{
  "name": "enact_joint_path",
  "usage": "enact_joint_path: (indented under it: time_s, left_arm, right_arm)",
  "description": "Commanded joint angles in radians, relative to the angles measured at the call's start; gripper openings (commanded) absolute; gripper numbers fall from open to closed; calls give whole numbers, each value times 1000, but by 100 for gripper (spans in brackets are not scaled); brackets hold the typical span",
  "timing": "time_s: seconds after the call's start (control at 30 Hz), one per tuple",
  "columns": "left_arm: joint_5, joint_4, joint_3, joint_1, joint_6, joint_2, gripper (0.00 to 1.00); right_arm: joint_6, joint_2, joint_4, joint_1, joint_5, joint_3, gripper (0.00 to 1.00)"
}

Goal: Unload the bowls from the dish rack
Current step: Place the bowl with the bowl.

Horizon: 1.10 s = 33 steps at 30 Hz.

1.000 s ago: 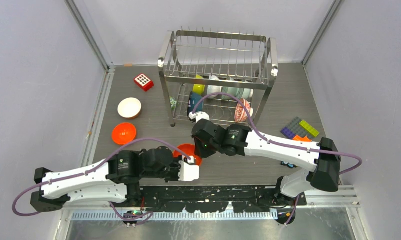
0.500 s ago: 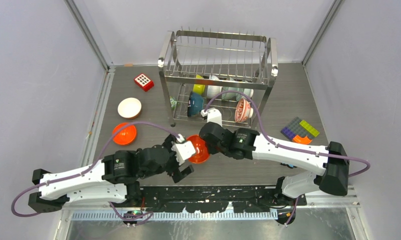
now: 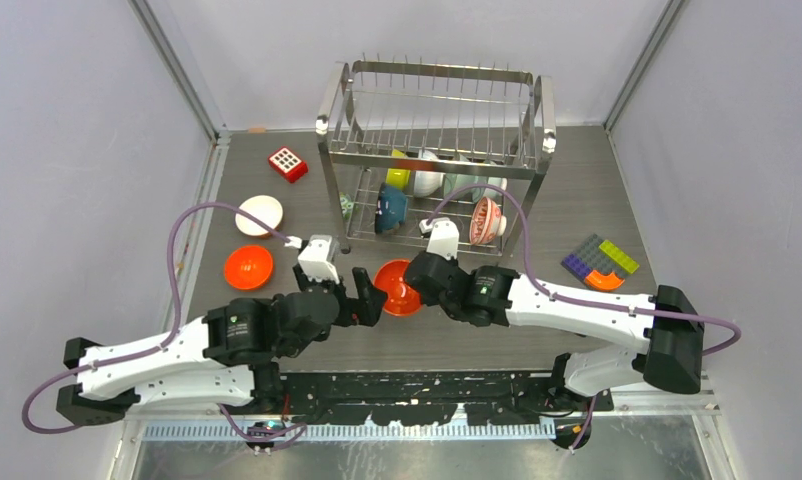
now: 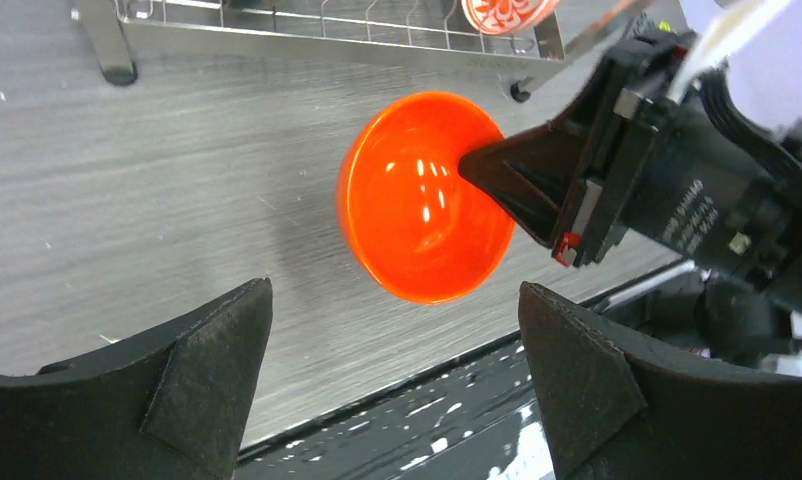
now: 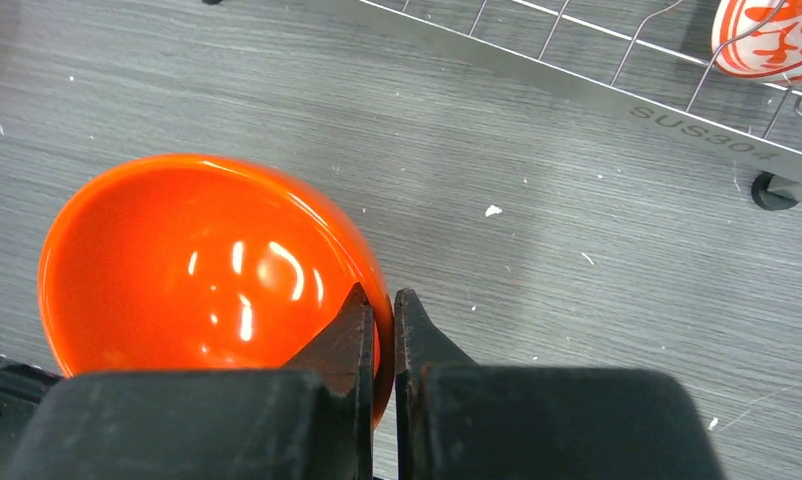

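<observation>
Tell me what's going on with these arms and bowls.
The right pincer is shut on the rim of an orange bowl, holding it in front of the dish rack. The left pincer is open beside it, holding nothing. A white bowl and another orange bowl sit on the table, left; several bowls are in the rack.

"SUS304" stamped on dish rack bottom steel rail, right wrist view.

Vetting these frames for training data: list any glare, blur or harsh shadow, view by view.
Top view: even light, soft shadows, mild sheen on the steel rack. Left wrist view: white glints inside the orange bowl; the left fingers sit dark in the foreground. Right wrist view: the same glints in the bowl; the right fingers are dark, their base blurred; the rack's stamp is sharp.
</observation>
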Motion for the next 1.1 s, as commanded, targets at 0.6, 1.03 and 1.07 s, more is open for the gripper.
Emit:
enact_joint_path:
  time_s: [0.6,1.03,1.07]
  left_arm:
    - [-169,-329,212,65,-591,323,55]
    - [-132,-269,176,83,-572,354,44]
    - [-129,-263,171,86,-570,356,42]
  right_arm:
    - [229,-7,-51,45,112,111,1]
    - [231,4,-63,54,89,130,1]
    - [231,5,-64,54,88,132,1]
